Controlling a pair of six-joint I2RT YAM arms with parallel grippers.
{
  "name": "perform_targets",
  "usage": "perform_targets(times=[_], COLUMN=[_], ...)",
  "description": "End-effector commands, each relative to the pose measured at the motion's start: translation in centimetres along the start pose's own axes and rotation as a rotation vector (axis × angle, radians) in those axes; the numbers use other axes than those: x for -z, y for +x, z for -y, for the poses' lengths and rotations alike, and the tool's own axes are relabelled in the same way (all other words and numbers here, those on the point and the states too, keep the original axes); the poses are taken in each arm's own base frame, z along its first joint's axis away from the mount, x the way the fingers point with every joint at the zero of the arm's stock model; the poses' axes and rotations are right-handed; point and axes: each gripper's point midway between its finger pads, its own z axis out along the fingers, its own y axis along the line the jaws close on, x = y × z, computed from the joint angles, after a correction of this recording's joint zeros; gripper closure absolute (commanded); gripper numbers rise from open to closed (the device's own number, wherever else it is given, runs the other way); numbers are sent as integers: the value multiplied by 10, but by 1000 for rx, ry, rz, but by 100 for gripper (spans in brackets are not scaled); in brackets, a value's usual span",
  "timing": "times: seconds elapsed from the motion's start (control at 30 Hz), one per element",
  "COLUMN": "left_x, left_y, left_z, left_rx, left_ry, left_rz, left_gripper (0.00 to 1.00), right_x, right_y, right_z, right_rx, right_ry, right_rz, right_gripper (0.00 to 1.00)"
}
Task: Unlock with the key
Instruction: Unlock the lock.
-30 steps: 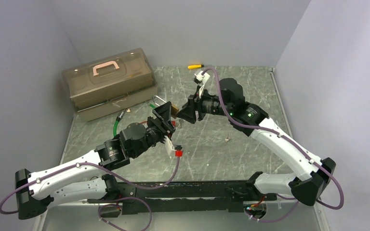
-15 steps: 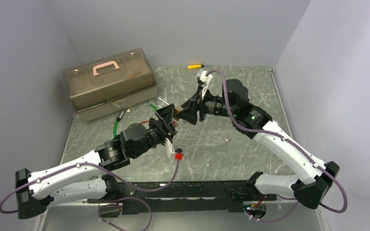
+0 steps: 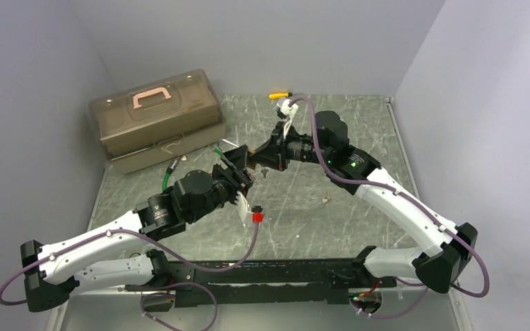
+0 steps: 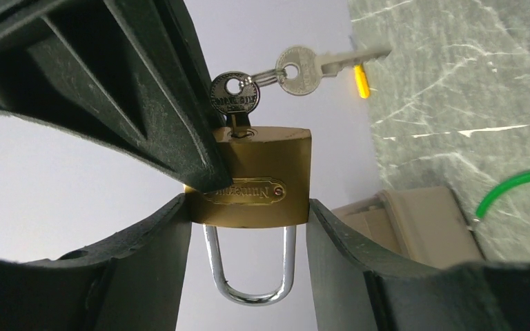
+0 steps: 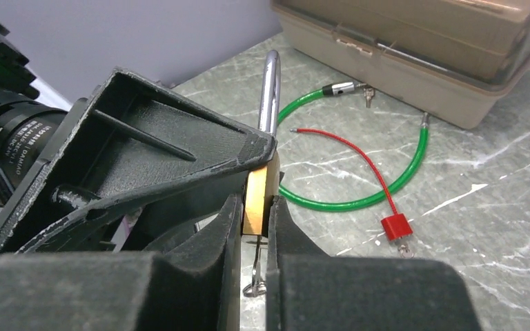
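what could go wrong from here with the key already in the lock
1. The right gripper straddles the brass padlock body, apparently beside the inserted key head rather than squarely on it, so a twist may turn the lock, not the key.
2. The left gripper holds the padlock only by its narrow sides, so it may slip.
3. The dangling spare key could snag a finger.

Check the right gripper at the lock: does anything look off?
Yes. The right gripper sits deep: its fingers straddle a corner of the brass padlock held by the left gripper, not just the inserted key. It may pinch the body rather than the key.
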Motion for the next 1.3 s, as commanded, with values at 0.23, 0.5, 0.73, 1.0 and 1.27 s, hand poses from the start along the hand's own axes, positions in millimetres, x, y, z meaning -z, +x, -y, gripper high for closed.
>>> perform_targets(times=[0.23,0.5,0.73,1.0,1.27], left_x=[19,69,85,64,59], left_y=[-23,-39,-28,-31,-40], left_z=[-49,-38,-1,31,38], left_rx=[538,967,1134,1227,1256], left_ry=[222,623,762,754,719], left_rz=[95,281,324,353,428], left_gripper=[1,0,1,1,35], right_x=[6,16,18,4,-7], right_y=[-11,1,-1,-11,-14], right_z=[-16,-22,-39,-48,-53], right_rx=[129,175,224,239,256], right_ry=[-77,-117,-237,-306,-331], right_rz=[32,-31,-74,-100,-136], right_gripper=[100,100,100,100,100])
